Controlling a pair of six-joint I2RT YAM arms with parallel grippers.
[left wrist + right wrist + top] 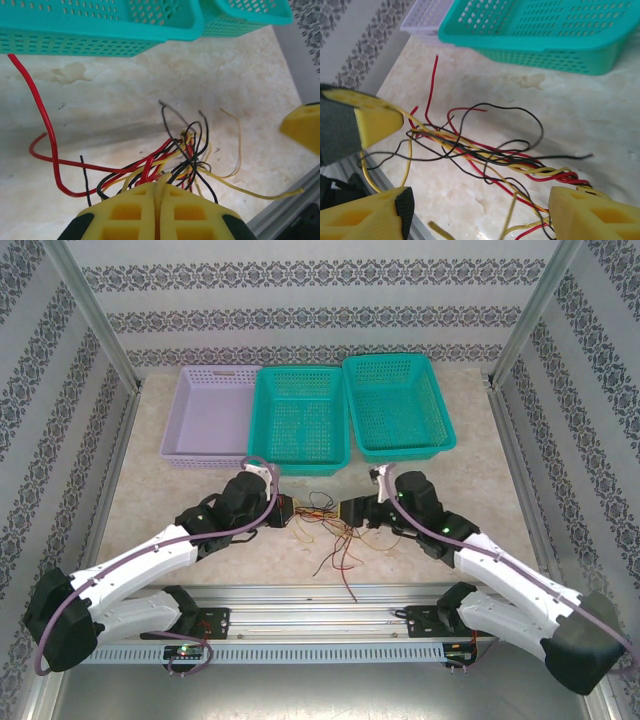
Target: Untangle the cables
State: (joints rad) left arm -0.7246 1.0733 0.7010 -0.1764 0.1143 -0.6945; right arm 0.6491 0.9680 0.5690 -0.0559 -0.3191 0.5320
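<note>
- The cables (322, 523) hang above the desk (150, 490) as one snarl of red, yellow and black strands, just on the near side of the middle teal basket (300, 420). A few loose ends trail further from that basket, toward the arms' bases.
- The left jaws are pressed together and clamped on the cables. The strands fan out straight from between its yellow fingers (125, 215).
- The right jaws stand wide apart on the other side of the snarl, holding nothing. The twisted stretch of the bundle runs close past one finger (592, 215).
- Main risk, as I judge it: if the right jaws close where they stand, they would catch several strands at once. Pulling against the left grip would then tighten the knot rather than free a single cable.
- A long red strand (45, 120) loops out toward the middle teal basket. If it is dragged that way, its end could catch in the holes of the wall.
- The thin strands could also slip out of the clamp under a hard pull.
- Flanking the middle teal basket are a lilac basket (210, 415) and a second teal basket (397, 405).
</note>
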